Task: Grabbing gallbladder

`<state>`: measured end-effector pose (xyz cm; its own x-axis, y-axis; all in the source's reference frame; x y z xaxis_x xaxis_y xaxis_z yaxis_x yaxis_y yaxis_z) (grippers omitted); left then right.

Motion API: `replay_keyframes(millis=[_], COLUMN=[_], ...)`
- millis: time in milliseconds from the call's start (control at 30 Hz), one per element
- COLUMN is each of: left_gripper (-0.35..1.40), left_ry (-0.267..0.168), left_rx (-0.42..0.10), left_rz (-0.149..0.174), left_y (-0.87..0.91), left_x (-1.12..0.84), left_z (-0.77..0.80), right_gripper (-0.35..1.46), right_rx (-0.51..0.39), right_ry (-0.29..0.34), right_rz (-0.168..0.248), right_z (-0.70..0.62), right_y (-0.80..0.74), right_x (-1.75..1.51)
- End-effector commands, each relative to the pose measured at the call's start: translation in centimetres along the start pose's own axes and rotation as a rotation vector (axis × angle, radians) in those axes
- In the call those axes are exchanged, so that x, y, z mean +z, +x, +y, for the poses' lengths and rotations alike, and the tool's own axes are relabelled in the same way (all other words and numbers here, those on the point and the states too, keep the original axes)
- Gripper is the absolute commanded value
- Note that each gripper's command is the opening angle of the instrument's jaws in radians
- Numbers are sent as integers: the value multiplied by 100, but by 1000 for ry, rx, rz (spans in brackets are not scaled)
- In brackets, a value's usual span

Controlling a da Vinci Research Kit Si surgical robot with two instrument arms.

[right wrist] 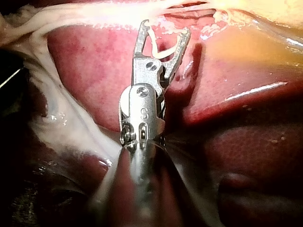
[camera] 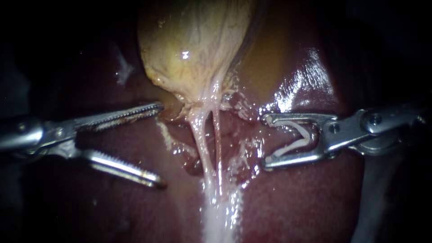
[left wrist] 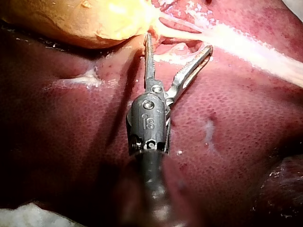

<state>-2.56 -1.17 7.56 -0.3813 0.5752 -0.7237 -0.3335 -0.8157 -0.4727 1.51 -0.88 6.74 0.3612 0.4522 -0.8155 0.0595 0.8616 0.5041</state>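
Two slender steel instruments over a glossy dark-red liver. From the left, the left instrument: long serrated jaws spread wide, gripping nothing, upper jaw tip just beside the lower edge of the yellowish-tan, pear-shaped gallbladder, lower jaw well below it over bare liver. Gallbladder itself high in the middle of the endoscope view, narrowing downward into a neck and two thin pale-pink tubes, side by side, merging lower down into a broad whitish band of tissue. Not yet held by either instrument. From the right, the right instrument: blunt framed jaws standing apart yet closed on a white V-shaped clip, one leg of it against each jaw, tips facing the tubes but apart from them, a strip of wet liver between.

Left wrist view: left instrument with jaws parted in a narrow V, one tip at the gallbladder where it tapers, contact impossible to tell, the other tip near the whitish band; pale neck tissue between and ahead of the tips; mottled liver beneath the shaft.

Right wrist view: right instrument with the clip seated between its jaws, bright whitish tissue just ahead of the tips, red liver under and beside them.
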Motion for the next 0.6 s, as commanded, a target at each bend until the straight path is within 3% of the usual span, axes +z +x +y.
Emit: replay_keyframes(millis=[33, 267, 600], left_gripper=[86, 74, 51], left_ry=[1, 0, 4], left_rx=[0, -2, -22], left_rz=[0, 0, -1], left_y=[0, 0, 3], left_x=[0, 7, 36], left_z=[-1, -11, -31], right_gripper=[50, 50, 50], right_rx=[0, 6, 6], right_ry=[0, 0, 0], right_rz=[0, 0, 0], right_z=[0, 0, 0], right_y=[0, 0, 0], right_x=[0, 0, 0])
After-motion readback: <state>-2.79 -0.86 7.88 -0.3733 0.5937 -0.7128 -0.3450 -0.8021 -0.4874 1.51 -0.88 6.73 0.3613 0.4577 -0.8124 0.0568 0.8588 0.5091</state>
